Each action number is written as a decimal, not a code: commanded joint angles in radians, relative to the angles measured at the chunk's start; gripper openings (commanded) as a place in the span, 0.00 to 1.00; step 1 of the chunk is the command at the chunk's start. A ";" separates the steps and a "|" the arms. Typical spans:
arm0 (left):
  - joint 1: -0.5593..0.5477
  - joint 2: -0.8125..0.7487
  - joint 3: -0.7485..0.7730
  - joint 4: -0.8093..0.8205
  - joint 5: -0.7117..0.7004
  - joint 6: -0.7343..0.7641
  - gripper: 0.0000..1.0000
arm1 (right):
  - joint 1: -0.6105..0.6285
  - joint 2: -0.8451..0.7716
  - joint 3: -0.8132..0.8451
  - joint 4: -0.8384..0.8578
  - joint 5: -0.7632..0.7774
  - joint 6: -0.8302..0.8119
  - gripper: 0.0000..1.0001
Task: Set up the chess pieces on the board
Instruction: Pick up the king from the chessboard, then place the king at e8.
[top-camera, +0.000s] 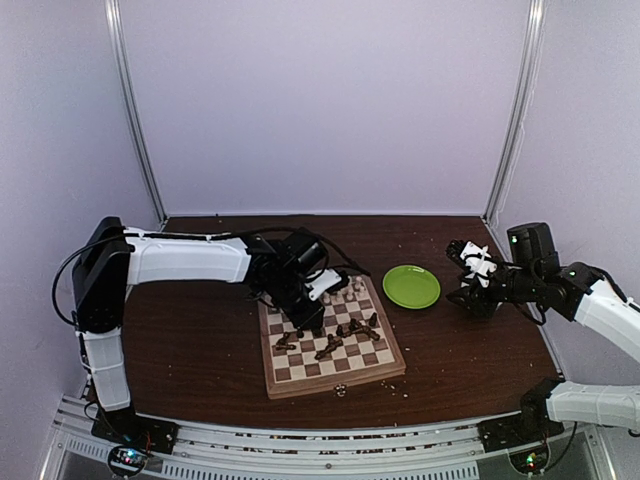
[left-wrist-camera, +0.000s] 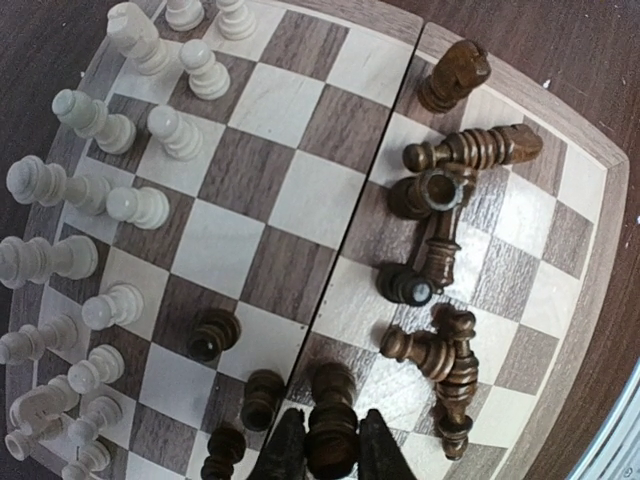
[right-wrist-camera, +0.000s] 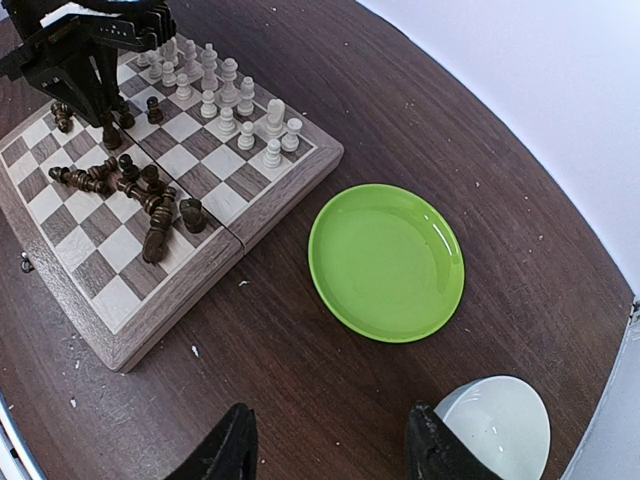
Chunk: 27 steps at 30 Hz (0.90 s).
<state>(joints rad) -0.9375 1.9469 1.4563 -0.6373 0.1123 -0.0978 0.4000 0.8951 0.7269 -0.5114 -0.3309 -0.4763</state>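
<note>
Top external view: the board (top-camera: 340, 383) lies mid-surface, slightly turned, its near edge close to the front rim of the surface (top-camera: 190, 340).
Open room: there is wide bare surface left of the board and behind it. A narrower strip runs between the green plate (top-camera: 411, 286) and the right hand (right-wrist-camera: 330, 450).
Green plate: one, just off the board's far right corner, not touching it.
White bowl (right-wrist-camera: 500, 430): one, near the surface's right rim, just beside a right-hand finger.
Pale pieces (left-wrist-camera: 135, 205): about sixteen, upright, in two rows along the board's far edge.
Dark pieces (left-wrist-camera: 470, 150): about eleven in the left wrist view. About seven stand upright; the rest lie toppled in a loose heap, so the exact count is uncertain.
Left hand (left-wrist-camera: 332, 440): low over the board, clenched on one upright dark piece (left-wrist-camera: 332, 390), a fingertip against each flank.
Right hand: released, fingers wide apart with nothing between them, over bare surface well apart from the board.
</note>
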 joint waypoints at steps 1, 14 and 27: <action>0.003 -0.057 -0.001 0.010 0.008 0.007 0.12 | 0.005 -0.008 0.001 0.007 0.025 -0.010 0.50; -0.009 -0.268 -0.048 0.047 0.101 -0.015 0.04 | 0.005 -0.015 0.000 0.005 0.031 -0.013 0.50; -0.130 -0.277 -0.075 0.022 0.165 0.054 0.04 | 0.005 -0.026 -0.003 0.004 0.041 -0.017 0.50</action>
<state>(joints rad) -1.0027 1.6016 1.3636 -0.5930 0.2676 -0.0879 0.4000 0.8864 0.7269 -0.5117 -0.3122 -0.4911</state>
